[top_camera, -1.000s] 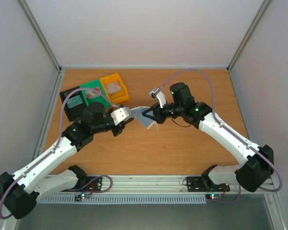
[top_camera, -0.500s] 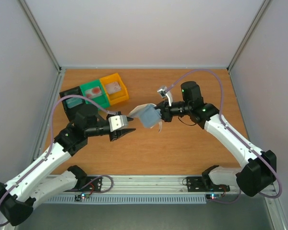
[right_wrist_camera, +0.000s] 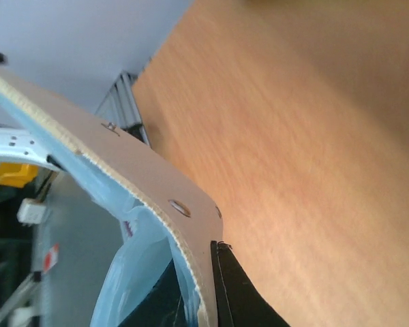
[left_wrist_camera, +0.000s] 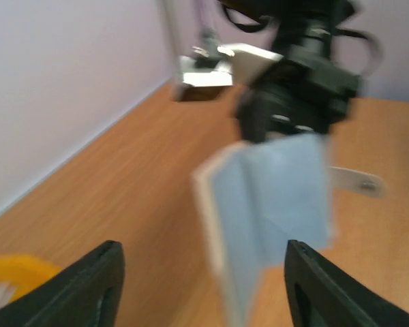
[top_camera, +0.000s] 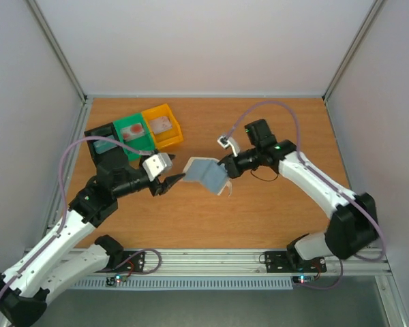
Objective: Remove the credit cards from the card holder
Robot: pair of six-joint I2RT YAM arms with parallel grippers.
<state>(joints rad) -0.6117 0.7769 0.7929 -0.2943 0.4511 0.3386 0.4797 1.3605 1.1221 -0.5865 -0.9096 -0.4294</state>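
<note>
The card holder (top_camera: 206,174), a pale blue-grey folding sleeve with a whitish edge and a small tab, hangs above the table's middle. My right gripper (top_camera: 225,165) is shut on its right edge. In the right wrist view the holder (right_wrist_camera: 146,180) fills the left side, pinched at my gripper (right_wrist_camera: 204,300) against a black finger (right_wrist_camera: 242,293). My left gripper (top_camera: 172,180) stands open just left of the holder, apart from it. The left wrist view shows the holder (left_wrist_camera: 279,201) blurred beyond my wide-set gripper (left_wrist_camera: 204,289). I cannot make out the credit cards apart from the holder.
Three bins stand at the back left: black (top_camera: 101,142), green (top_camera: 138,136) with a reddish item inside, and yellow (top_camera: 172,135) with a pale item inside. Grey walls close the table on three sides. A metal rail (top_camera: 204,259) runs along the near edge.
My left gripper has let go at the holder's left edge, opened, and drawn back to the left. My right gripper has swung the holder slightly and still holds it.
</note>
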